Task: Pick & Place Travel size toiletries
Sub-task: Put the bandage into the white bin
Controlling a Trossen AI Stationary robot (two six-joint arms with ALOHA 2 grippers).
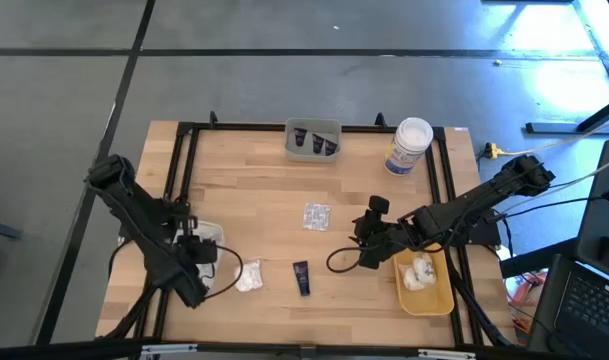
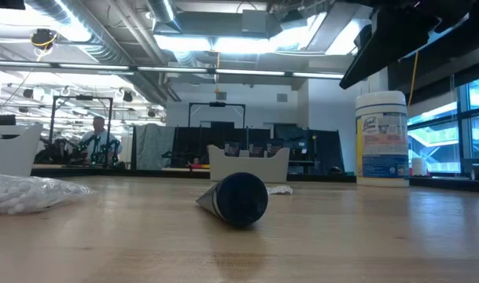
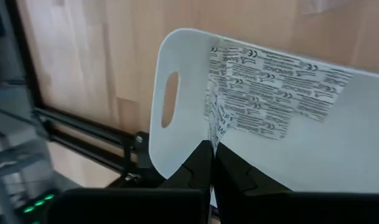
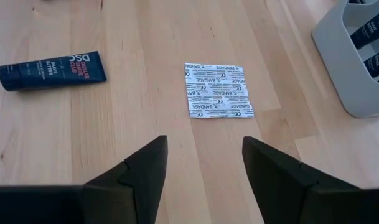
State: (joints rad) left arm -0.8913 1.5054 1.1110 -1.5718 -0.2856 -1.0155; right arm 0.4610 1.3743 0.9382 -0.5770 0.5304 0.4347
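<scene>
My left gripper is at the table's left side over a white tray and is shut on a silvery blister packet. My right gripper is open and hovers just short of a second silvery packet, which lies flat mid-table. A small dark tube lies on its side near the table's front. A white puffy bundle rests beside the white tray. My left gripper pinches the blister packet by one edge between its two shut fingers, coming from above. The packet bends up into a crease at the fingers and spreads out over the white tray. Whether its far part rests on the tray, I cannot tell.
A grey tray holding dark tubes stands at the far edge, with a tall white jar to its right. A yellow tray with white bundles sits under my right arm. A black frame rims the table. A person shows far back in the room.
</scene>
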